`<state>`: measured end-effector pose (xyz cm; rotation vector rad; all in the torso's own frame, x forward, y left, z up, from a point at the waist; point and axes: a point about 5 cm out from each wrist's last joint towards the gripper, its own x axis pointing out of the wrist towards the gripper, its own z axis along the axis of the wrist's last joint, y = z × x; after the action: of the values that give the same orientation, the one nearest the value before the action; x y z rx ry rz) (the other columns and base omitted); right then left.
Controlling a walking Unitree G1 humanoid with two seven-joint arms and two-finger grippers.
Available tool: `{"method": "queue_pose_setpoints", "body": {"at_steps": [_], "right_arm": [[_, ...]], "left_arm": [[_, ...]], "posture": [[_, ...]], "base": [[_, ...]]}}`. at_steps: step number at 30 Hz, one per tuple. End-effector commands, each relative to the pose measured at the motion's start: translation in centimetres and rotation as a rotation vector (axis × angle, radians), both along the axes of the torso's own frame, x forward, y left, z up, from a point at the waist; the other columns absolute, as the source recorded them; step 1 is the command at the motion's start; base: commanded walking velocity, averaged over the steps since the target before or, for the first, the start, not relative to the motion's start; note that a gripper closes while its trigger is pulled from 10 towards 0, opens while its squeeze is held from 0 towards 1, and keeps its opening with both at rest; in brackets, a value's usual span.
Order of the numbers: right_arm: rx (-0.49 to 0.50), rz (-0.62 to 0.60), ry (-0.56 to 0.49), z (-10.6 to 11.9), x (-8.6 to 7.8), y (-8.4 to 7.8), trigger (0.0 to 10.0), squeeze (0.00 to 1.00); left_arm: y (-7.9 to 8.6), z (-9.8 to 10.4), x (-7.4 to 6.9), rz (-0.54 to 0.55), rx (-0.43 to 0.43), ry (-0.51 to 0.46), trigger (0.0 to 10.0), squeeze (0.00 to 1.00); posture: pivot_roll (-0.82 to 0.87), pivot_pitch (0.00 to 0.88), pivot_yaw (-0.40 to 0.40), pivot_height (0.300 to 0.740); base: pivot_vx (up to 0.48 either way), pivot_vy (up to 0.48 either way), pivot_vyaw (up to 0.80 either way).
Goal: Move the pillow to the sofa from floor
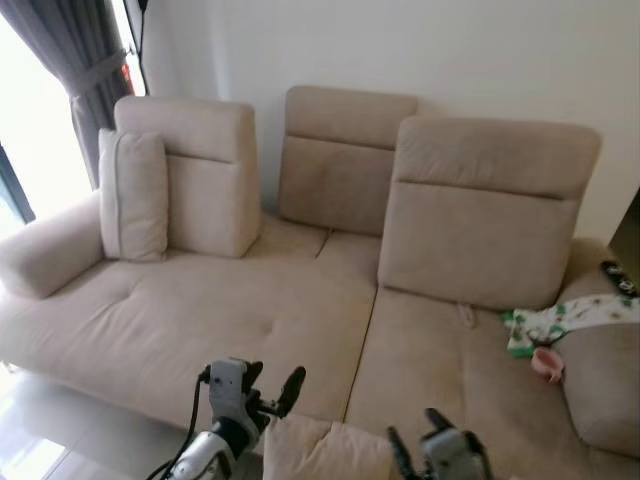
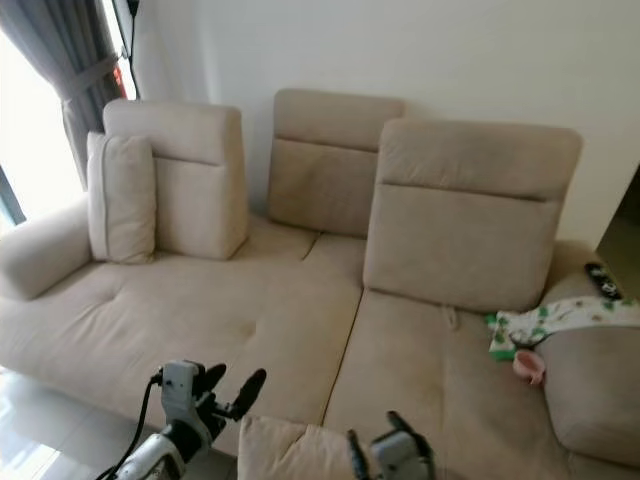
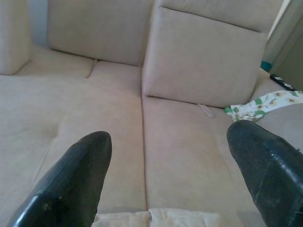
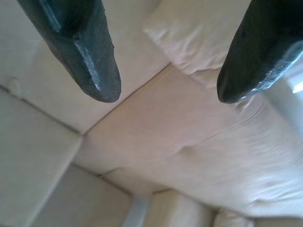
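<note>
A beige pillow shows at the bottom edge of the head views, against the front of the beige sofa. It lies between my two arms. My left gripper is open just to its left, pointing at the sofa seat; the pillow's edge sits below its fingers. On the pillow's right, my right gripper is also open. A pillow corner lies to the left of its fingers and below them. Nothing is between either gripper's fingers. Whether the pillow rests on the seat or leans against it, I cannot tell.
A second beige pillow stands against the sofa's left backrest. A green-patterned cloth, a small pink thing and a dark remote lie on the right end. Grey curtain and shiny floor lie left.
</note>
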<state>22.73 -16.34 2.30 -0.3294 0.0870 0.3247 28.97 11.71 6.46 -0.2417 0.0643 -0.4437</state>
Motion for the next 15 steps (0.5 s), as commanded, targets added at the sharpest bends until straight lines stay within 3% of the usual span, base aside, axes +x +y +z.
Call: {"method": "queue_pose_setpoints", "body": {"at_steps": [1,7,10,15], "right_arm": [[-0.007,-0.014,0.063,-0.3,0.8,-0.4,10.0,0.0],[0.011,-0.026,0.085,0.3,2.3,-0.6,10.0,0.0],[-0.039,-0.014,0.083,0.6,3.4,-1.0,10.0,0.0],[-0.101,-0.024,0.098,0.4,4.2,-1.6,10.0,0.0]], "left_arm": [[-0.2,-0.4,-0.1,-0.007,0.044,0.011,10.0,0.0],[-0.9,-0.5,0.3,-0.051,0.134,0.016,10.0,0.0],[-2.0,-1.1,0.2,-0.159,0.237,0.043,10.0,0.0],[-2.3,-1.4,0.1,-0.197,0.27,0.058,10.0,0.0]], "posture": [[-0.01,0.0,0.037,0.74],[-0.01,0.0,0.036,0.74],[0.0,0.0,0.037,0.74],[0.0,0.0,0.04,0.74]], "base": [[0.0,0.0,0.0],[0.0,0.0,0.0],[0.0,0.0,0.0],[0.0,0.0,0.0]]}}
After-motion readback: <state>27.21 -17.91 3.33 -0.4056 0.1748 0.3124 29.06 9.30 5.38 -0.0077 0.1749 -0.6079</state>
